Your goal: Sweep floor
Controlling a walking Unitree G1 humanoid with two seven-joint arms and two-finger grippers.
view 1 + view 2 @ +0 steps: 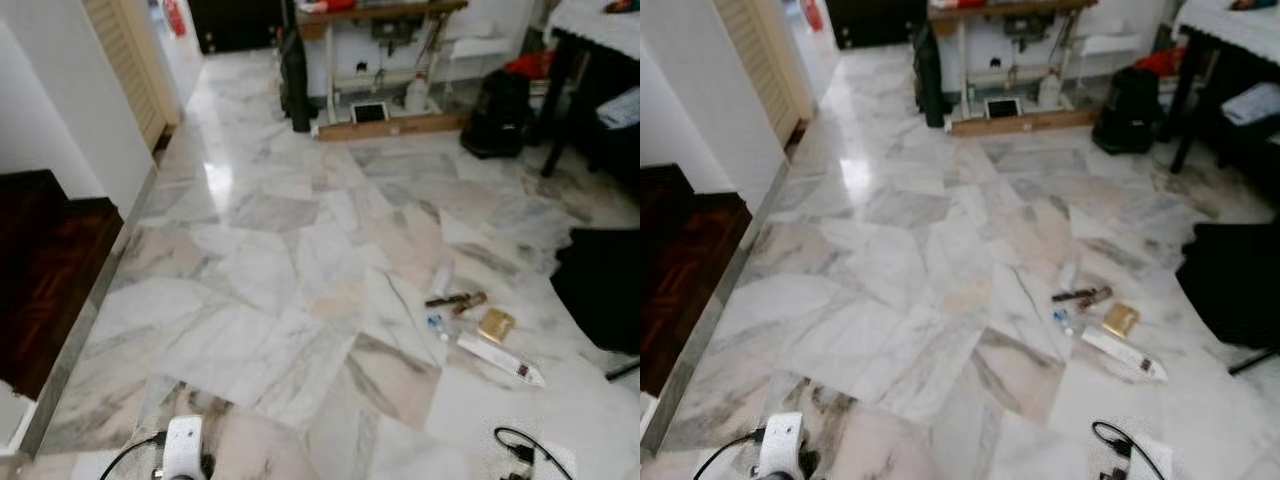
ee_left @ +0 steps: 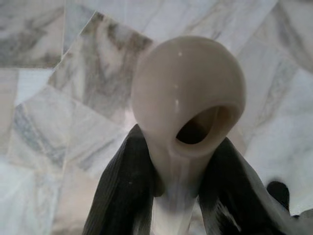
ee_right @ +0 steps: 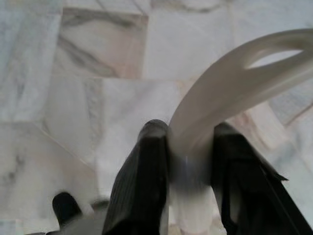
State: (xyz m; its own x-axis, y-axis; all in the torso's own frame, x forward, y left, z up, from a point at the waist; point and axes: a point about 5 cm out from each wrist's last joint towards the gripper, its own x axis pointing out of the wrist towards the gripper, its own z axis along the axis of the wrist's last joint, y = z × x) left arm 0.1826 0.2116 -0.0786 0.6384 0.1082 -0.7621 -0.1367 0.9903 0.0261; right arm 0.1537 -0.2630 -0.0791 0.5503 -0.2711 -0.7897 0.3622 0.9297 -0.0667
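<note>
Litter lies on the marble floor (image 1: 270, 290) to my front right: a brown stick (image 1: 455, 299), a gold square packet (image 1: 496, 325), a long white wrapper (image 1: 500, 358) and a small blue-and-white scrap (image 1: 437, 323). In the left wrist view my left gripper (image 2: 176, 161) is shut on a cream handle (image 2: 186, 98) whose rounded end has a hole in it. Over in the right wrist view, my right gripper (image 3: 190, 142) is shut on a white looped handle (image 3: 234, 78) that curves away above the tiles. What hangs below either handle is hidden.
A dark wooden floor (image 1: 50, 270) and a white wall (image 1: 70, 110) border the left. A black object (image 1: 600, 285) sits at the right edge. Far ahead stand a work table (image 1: 390, 12), a black bag (image 1: 497, 115) and a dark table leg (image 1: 555, 110).
</note>
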